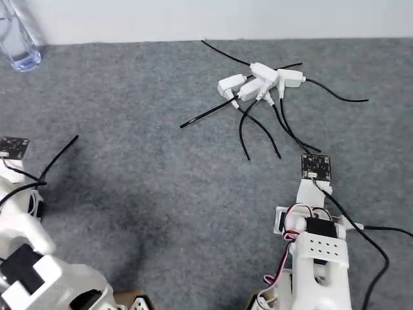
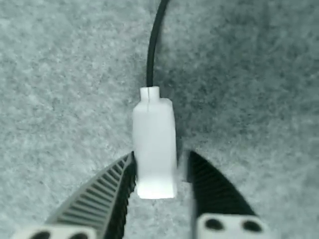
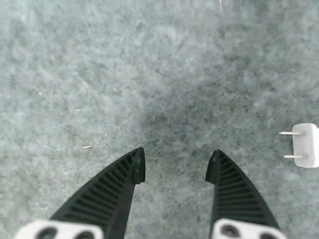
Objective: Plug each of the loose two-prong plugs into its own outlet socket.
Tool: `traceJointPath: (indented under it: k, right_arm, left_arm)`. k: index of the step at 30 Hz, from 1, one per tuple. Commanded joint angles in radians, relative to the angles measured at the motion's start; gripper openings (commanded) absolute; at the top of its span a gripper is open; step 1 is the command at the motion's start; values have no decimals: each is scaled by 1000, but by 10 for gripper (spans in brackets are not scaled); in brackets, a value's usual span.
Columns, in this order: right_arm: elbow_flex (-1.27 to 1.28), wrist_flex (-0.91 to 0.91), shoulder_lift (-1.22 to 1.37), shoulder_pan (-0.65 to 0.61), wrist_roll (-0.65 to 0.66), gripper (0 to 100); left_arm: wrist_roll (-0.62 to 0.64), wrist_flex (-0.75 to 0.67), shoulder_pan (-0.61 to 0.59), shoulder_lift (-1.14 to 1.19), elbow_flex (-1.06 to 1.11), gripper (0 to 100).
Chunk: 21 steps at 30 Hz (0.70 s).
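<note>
Closest in, the two arms stand at the near edge of the grey carpeted surface (image 1: pixel 142 161), the left arm (image 1: pixel 32 258) at the near left and the right arm (image 1: pixel 319 252) at the near right.

From the left wrist, the left pincer (image 2: pixel 160 163) is narrowed around a white connector body (image 2: pixel 154 134). One finger (image 2: pixel 119 186) presses against the body's side. The other sits tight beside it, and whether that one truly touches cannot be made out. No prongs show on this body, so plug or socket cannot be told. A black cord (image 2: pixel 155 45) leaves its far end. From above, that cord (image 1: pixel 59 155) runs across the surface from the left arm toward the middle.

Seen from its own wrist, the right pincer (image 3: pixel 177 157) stands half open with nothing between its fingers, low over bare carpet. A loose two-prong plug (image 3: pixel 305 145) lies flat on the surface just off to one side of it, apart from the fingers, both metal prongs bare.

Far off, right of centre, a cluster of white plugs and sockets (image 1: pixel 258 82) lies bunched together, the bodies touching, their black cords fanning out in all directions. Both arms are well apart from it.

At the far left corner stands a clear bottle (image 1: pixel 18 45).
</note>
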Motion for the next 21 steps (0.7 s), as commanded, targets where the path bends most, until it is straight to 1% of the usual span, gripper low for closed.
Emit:
traceJointPath:
  k: [1, 5, 7, 9, 13, 16, 19, 21]
  right_arm:
    - [-6, -10, -16, -5, 11, 193]
    - [-6, -10, -16, -5, 11, 193]
    - [-6, -12, -16, -5, 11, 193]
    - [-6, -15, -16, -8, 11, 193]
    - [-6, -18, -16, -8, 11, 193]
    - [-6, -18, -16, -7, 11, 193]
    - [-6, -18, -16, -5, 11, 193]
    - [-6, -18, -16, -4, 11, 193]
  left_arm:
    - [11, -14, 23, -6, -2, 19]
    - [14, -12, 25, -20, -12, 11]
    - [60, 38, 21, -60, -58, 11]
    - [126, 133, 38, -138, -134, 12]
    - [178, 351, 141, -342, -292, 13]
    - [180, 417, 219, -494, -360, 13]
    - [175, 493, 353, -628, -389, 13]
    - [157, 574, 486, -695, -387, 13]
